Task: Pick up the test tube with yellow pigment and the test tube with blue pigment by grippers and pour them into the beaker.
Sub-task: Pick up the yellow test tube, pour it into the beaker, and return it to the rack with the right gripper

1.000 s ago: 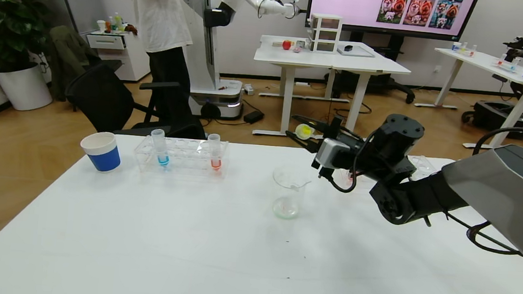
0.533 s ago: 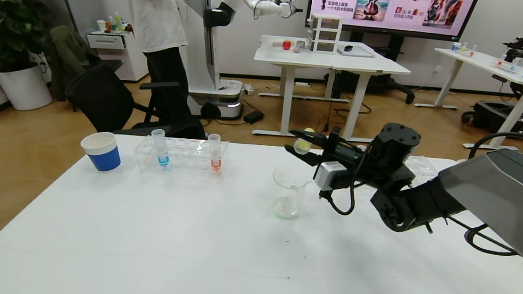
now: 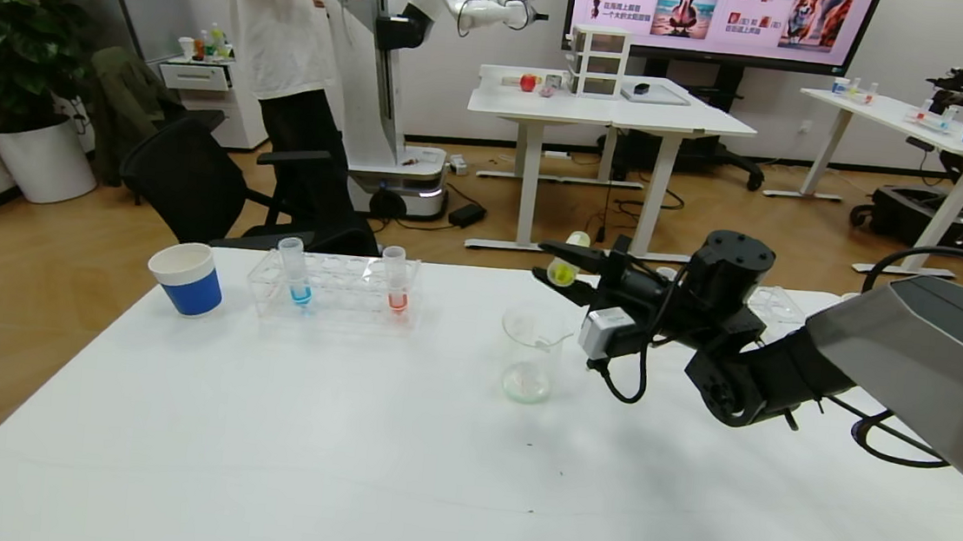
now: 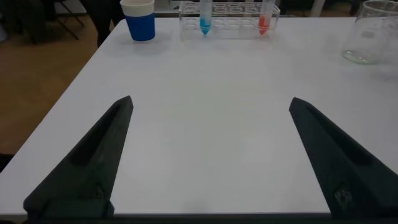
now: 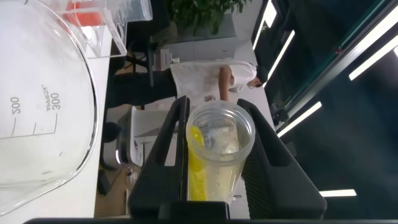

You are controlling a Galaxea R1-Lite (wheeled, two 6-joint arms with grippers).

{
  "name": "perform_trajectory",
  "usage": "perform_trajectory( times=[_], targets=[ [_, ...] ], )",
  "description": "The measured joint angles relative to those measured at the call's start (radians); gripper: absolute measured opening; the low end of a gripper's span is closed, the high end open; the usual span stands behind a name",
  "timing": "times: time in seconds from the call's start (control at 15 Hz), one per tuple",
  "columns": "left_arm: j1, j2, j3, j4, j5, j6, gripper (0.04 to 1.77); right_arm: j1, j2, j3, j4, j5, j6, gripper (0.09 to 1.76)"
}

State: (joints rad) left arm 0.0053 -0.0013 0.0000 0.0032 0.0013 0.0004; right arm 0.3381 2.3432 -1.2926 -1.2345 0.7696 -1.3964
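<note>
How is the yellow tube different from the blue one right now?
The yellow tube is clamped in the right gripper, tilted in the air above the beaker; the blue tube stands upright in the rack. Their liquids differ in colour. Both are slim clear tubes.

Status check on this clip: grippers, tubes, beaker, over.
Right gripper shut on yellow tube, above and behind beaker. Left gripper open, low over table. Blue tube in rack. Nothing blocking beaker.
</note>
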Motion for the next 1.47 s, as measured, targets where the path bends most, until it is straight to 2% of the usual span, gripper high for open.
perform_trajectory(
  times=[0.8, 1.47],
  targets=[
    [0.0, 0.0, 0.0, 0.0, 0.0, 0.0, 1.75, -0.001, 0.009, -0.025, 0.006, -0.015, -0.188, 0.51],
    [0.0, 0.0, 0.0, 0.0, 0.0, 0.0, 1.75, 0.007, -0.011, -0.02, 0.14, -0.001, -0.483, 0.51]
  ],
)
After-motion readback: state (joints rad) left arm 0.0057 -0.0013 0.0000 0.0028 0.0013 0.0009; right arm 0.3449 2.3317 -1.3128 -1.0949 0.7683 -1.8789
